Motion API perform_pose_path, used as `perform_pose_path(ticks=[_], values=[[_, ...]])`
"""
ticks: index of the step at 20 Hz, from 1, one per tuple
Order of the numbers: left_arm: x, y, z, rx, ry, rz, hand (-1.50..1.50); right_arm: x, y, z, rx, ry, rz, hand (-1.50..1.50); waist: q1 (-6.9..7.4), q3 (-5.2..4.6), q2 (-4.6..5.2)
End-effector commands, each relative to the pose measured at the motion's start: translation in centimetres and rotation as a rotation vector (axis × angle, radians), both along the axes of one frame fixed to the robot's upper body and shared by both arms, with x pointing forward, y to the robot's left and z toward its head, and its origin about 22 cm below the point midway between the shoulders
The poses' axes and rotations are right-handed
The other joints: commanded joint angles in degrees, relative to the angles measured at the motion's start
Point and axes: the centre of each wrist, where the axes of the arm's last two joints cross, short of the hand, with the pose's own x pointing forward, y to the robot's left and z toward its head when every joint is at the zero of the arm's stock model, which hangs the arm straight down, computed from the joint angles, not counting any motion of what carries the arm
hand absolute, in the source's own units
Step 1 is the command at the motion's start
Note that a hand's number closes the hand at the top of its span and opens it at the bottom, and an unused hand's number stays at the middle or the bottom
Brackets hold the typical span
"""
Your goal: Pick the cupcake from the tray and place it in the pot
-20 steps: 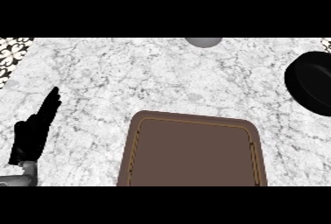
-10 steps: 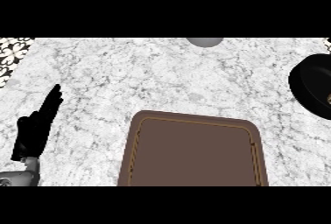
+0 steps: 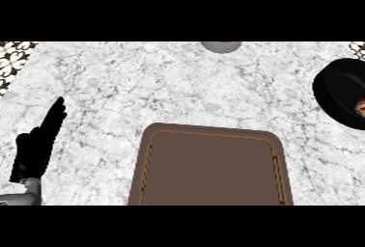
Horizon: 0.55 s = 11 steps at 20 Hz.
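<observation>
the brown tray (image 3: 210,166) sits low in the middle of the marble table (image 3: 157,87) and nothing is left on it. up and to the right of the tray, against the view's right edge, is the black pot (image 3: 335,91), and inside it shows a scrap of white and red, which looks like the cupcake (image 3: 360,105). so the placing step reads as done or all but done, the cupcake lying in the pot, well apart from the tray.

left of the tray, the left hand (image 3: 39,144) rests with its fingers straight and together, pointing up, holding nothing. the right hand is nowhere in view, so its state can't be told. the next move, as i judge it, is only for that hand to draw clear of the pot.

the pot is cut off at the edge, the cupcake mostly hidden. a grey round thing (image 3: 221,46) beyond the tray's far side is cropped and hard to name.
</observation>
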Motion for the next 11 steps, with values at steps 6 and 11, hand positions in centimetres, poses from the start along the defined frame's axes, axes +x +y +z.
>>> perform_pose_path(ticks=[6,11], values=[[-0.5,1.1,-0.9,-0.001,0.023,0.047,0.0,-2.9,-4.2,-0.9,0.15,-0.066,0.132,-1.5,-2.77,-0.21,-1.1],[-1.8,2.8,-0.5,0.007,0.039,0.068,0.0,-3.8,-4.3,-4.4,0.169,-0.088,0.145,-1.5,-3.84,-0.32,-1.77]])
